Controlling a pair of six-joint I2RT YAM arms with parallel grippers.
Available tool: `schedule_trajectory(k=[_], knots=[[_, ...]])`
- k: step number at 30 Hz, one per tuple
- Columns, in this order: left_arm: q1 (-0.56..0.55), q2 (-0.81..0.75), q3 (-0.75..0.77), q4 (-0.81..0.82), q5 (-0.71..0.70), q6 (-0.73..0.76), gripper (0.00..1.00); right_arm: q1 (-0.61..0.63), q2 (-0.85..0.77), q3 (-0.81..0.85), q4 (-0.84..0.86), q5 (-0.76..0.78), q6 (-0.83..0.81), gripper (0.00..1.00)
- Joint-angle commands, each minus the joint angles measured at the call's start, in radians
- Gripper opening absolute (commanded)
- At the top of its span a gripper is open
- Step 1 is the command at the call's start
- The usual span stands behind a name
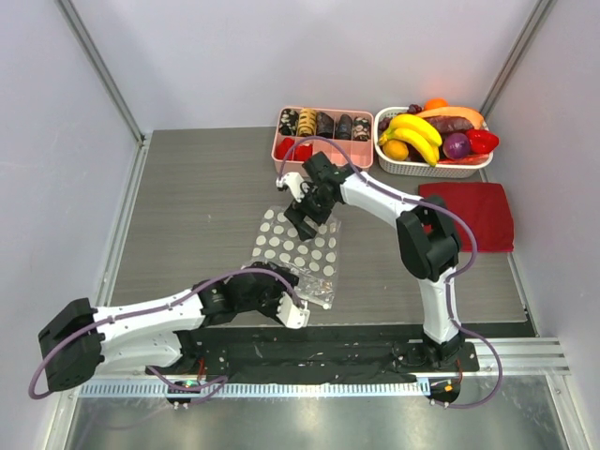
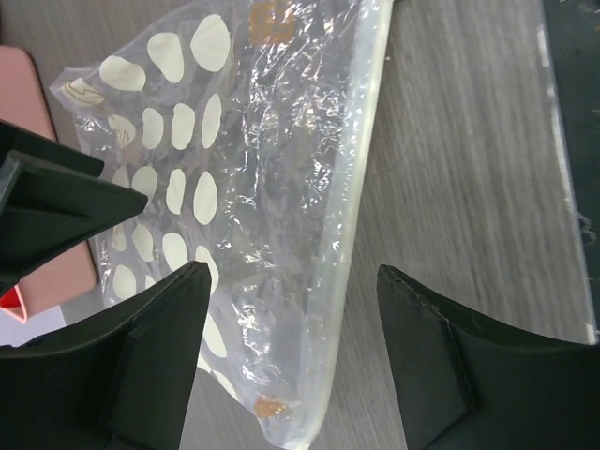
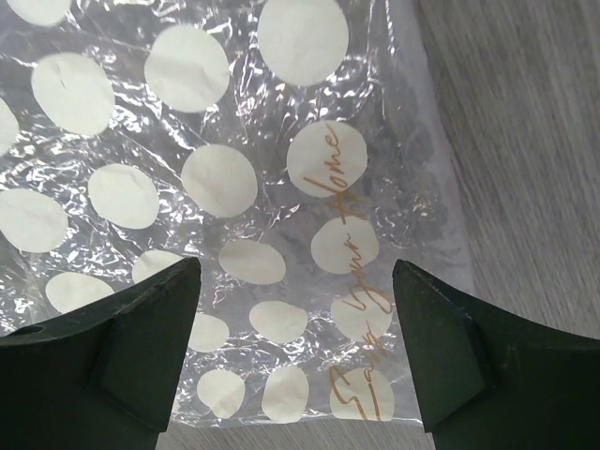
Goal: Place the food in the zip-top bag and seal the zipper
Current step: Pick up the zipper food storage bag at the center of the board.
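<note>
From above, the bag [image 1: 298, 248] lies flat and empty between the left gripper [image 1: 292, 311] and the right gripper [image 1: 305, 221]. The fruit [image 1: 417, 131] sits in its basket [image 1: 441, 170], well beyond the right gripper.

Left wrist: jaws wide, holding nothing, the zipper [image 2: 361, 216] running between them.

Right wrist: jaws wide above the bag, empty.

Packing and sealing both remain.

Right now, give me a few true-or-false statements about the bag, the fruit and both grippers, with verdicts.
1. The zip-top bag lies on the table. True.
2. The banana bunch is inside the bag. False: it sits in the white basket.
3. The left gripper and the right gripper are both open. True.
4. The red cloth covers the bag. False: it lies apart from the bag, near the basket.
</note>
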Motion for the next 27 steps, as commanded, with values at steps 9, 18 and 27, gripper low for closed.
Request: schedule_trajectory(k=[9, 18, 27], knots=[[-0.027, 0.217, 0.177, -0.042, -0.190, -0.174, 0.00, -0.058, -0.180, 0.056, 0.017, -0.056, 0.176, 0.91], [0.163, 0.436, 0.703, -0.553, -0.123, -0.821, 0.00, -0.461, -0.366, 0.073, 0.074, -0.340, 0.498, 0.95], [0.455, 0.349, 0.984, -0.737, -0.128, -1.271, 0.00, -0.603, -0.547, 0.014, 0.071, -0.417, 0.521, 0.96]])
